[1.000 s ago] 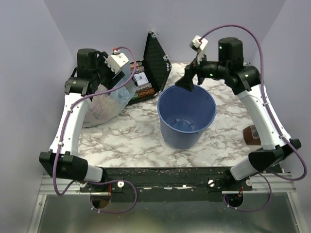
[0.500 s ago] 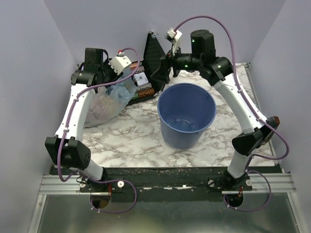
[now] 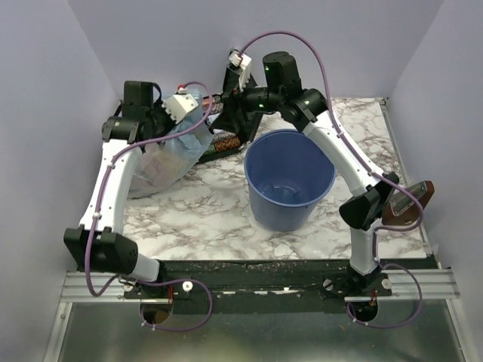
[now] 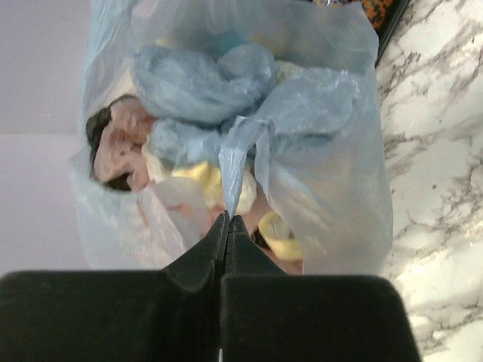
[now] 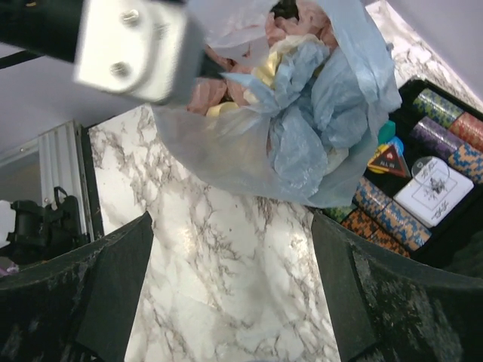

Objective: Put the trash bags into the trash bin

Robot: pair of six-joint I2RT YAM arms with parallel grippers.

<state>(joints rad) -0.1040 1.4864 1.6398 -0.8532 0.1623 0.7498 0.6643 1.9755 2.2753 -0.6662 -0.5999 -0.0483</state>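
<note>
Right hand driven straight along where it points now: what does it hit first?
Probably the stuffed clear bag, near the crumpled light-blue bag. Depth is unclear; the right hand could skim the table instead.

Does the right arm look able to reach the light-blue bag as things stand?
Probably yes: the right gripper is open, facing the light-blue bag with nothing between; the left gripper, pinching its film, crowds one side.

Only one bit of writing can be read, in right wrist view.
- Small dark triangle piece [image 5: 389, 161], orange edge, lies in black case [image 5: 441, 243]: pale letters look like "ALL IN", tiny and a bit fuzzy.
- White card [image 5: 433, 183] just beside it: dark squiggly marks, too blurry to read.
- Chips [image 5: 392, 215] in case: stripes on edges, no words to make out.
</note>
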